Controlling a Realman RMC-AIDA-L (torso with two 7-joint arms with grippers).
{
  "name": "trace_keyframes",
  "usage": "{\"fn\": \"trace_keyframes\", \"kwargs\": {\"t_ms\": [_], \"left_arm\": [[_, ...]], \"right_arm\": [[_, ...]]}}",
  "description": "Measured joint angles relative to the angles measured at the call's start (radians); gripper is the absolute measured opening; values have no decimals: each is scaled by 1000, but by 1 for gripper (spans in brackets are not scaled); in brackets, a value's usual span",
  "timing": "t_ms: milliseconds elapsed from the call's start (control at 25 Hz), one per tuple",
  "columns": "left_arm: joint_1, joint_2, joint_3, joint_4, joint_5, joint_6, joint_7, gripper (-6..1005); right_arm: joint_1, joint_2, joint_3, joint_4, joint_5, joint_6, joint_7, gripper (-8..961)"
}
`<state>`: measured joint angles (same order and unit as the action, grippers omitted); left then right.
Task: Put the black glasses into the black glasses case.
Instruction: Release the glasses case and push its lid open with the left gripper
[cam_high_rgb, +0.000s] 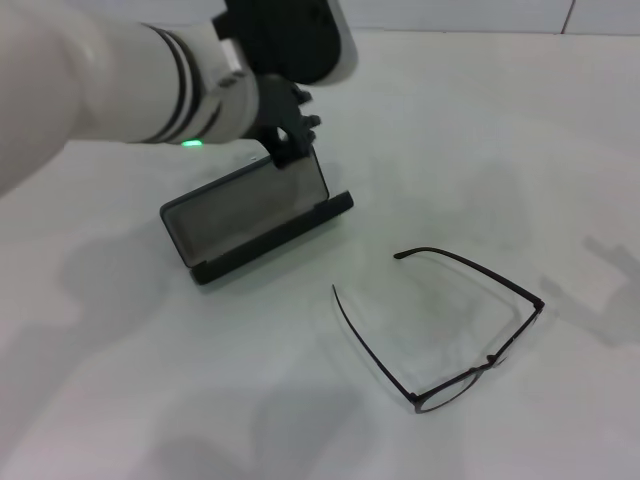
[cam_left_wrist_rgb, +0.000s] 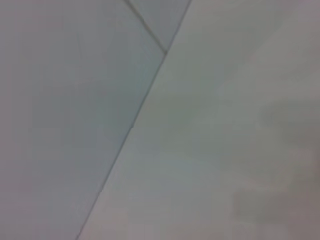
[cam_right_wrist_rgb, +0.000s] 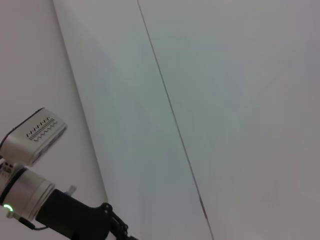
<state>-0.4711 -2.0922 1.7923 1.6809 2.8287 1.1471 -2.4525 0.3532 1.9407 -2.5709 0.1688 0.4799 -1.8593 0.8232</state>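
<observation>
Above the raised lid of the black glasses case we see the left gripper pinching its edge; a slip would drop the lid before the black glasses arrive.

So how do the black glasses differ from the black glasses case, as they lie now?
The black glasses are thin wire, lying untouched with temples unfolded; the black glasses case is a solid box, lid raised, with the left claw above its lid. The glasses lie nearer the robot, apart from the case. Both are black and on the white table.

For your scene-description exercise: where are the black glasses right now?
In the head view, the black glasses lie unfolded on the white table, on the robot's right, near the open black glasses case.
</observation>
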Motion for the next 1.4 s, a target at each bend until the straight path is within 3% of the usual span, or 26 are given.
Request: {"fn": "trace_keyframes", "kwargs": {"t_ms": [160, 240, 280, 520, 680, 960, 1080, 1400], "left_arm": [[-22, 2, -59, -22, 4, 34, 7, 245], [-60, 2, -108, -52, 4, 83, 9, 313], [-111, 2, -166, -98, 2, 137, 9, 348], [-144, 2, -219, -196, -3, 155, 21, 458], [-130, 0, -215, -247, -3, 132, 24, 532], [-114, 0, -188, -246, -59, 159, 25, 517], [-87, 0, -106, -216, -83, 173, 14, 511], [-60, -1, -25, -186, -83, 187, -15, 497]], "right_arm": [[10, 1, -1, 0, 0, 11, 0, 869], [15, 2, -2, -1, 0, 17, 0, 869], [18, 2, -3, -1, 0, 19, 0, 869], [21, 4, -2, -2, -1, 23, -1, 868], [19, 7, -2, -2, -3, 34, -2, 868], [20, 9, -7, -3, -6, 36, -2, 868], [21, 9, -8, -6, -7, 36, -2, 869], [23, 9, -7, -6, -5, 34, 0, 868]]}}
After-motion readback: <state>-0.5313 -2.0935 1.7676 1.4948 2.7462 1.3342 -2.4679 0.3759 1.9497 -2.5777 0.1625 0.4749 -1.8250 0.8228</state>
